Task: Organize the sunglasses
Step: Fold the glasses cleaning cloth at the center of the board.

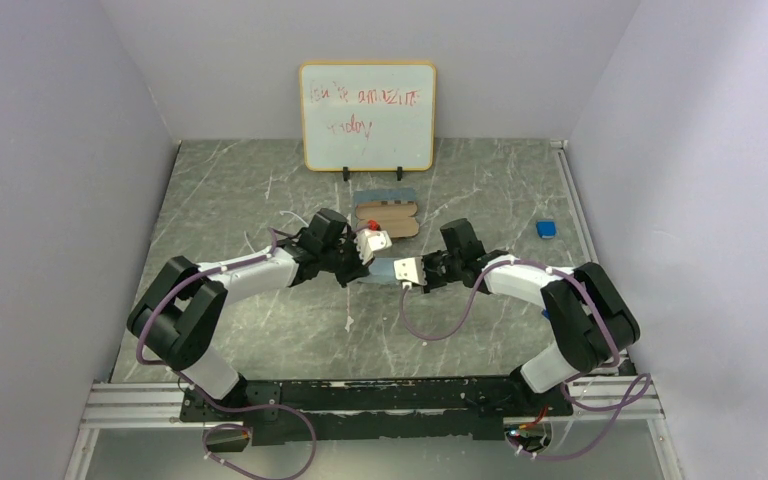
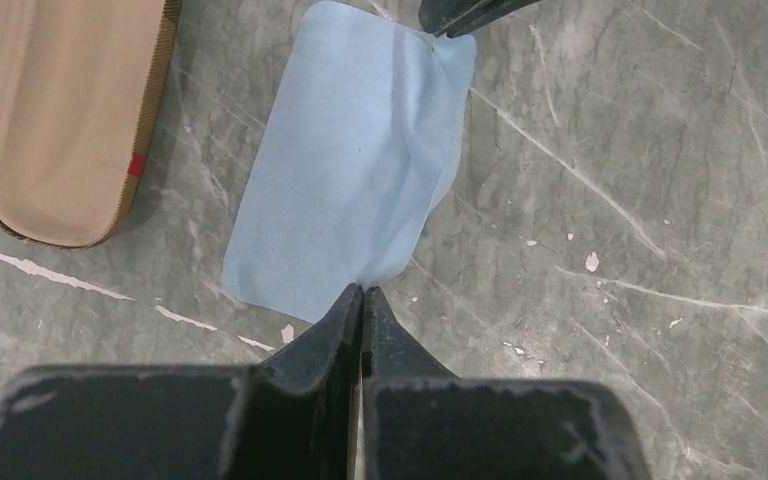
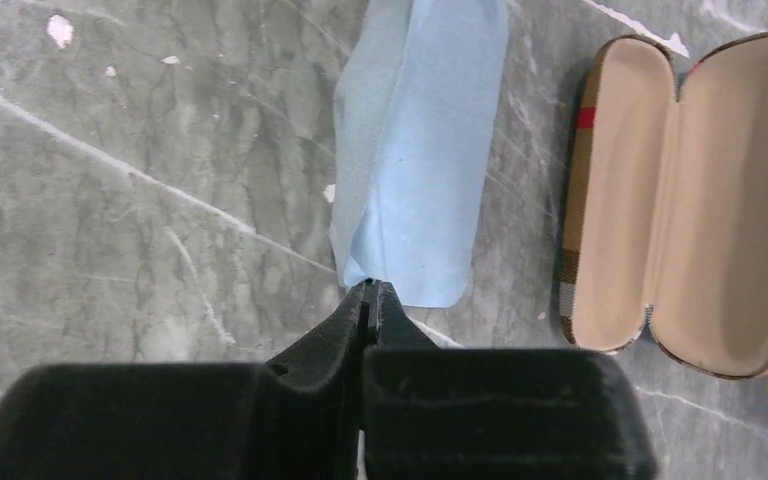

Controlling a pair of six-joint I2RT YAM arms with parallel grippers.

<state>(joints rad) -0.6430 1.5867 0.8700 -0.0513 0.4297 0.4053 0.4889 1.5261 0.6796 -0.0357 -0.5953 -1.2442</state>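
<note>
No sunglasses show in any view. A light-blue cloth (image 2: 350, 170) lies folded lengthwise on the marble table (image 1: 260, 200), between the two arms. My left gripper (image 2: 362, 290) is shut on the cloth's near corner. My right gripper (image 3: 368, 285) is shut on the corner at the opposite end (image 3: 420, 150); its dark fingertips (image 2: 455, 15) show at the top of the left wrist view. From above, the cloth (image 1: 381, 270) spans from the left gripper (image 1: 363, 275) to the right gripper (image 1: 401, 273).
An open plaid case (image 1: 387, 217) with a tan lining (image 3: 720, 200) lies just behind the cloth, with nothing visible inside it. A grey-blue case (image 1: 385, 192) lies behind that. A whiteboard (image 1: 367, 116) stands at the back. A small blue item (image 1: 546, 228) is at the right.
</note>
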